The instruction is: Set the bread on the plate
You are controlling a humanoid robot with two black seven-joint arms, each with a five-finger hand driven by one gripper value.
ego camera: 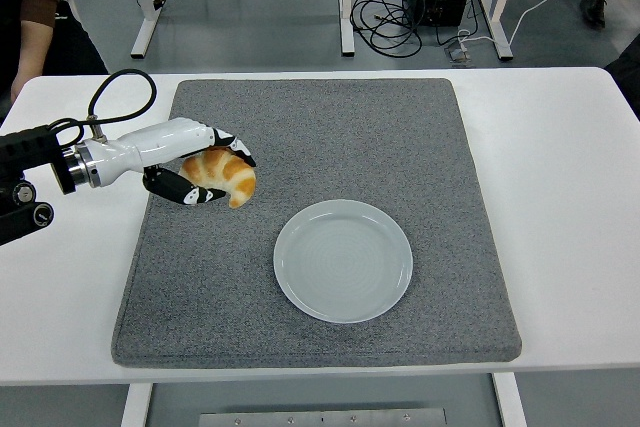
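Note:
A golden croissant-shaped piece of bread (224, 173) hangs above the grey mat, held in my left hand (205, 169), whose fingers curl over its top and under its near side. The arm comes in from the left edge. A round pale grey plate (343, 260) lies on the mat to the right of the bread and nearer to me, with nothing on it. The bread is left of the plate's rim and farther back. The right arm does not show.
A square grey mat (320, 137) covers the middle of the white table (560, 177). A person's sleeve and arm (30, 7) show at the top left corner. Cables and table legs stand on the floor beyond the far edge.

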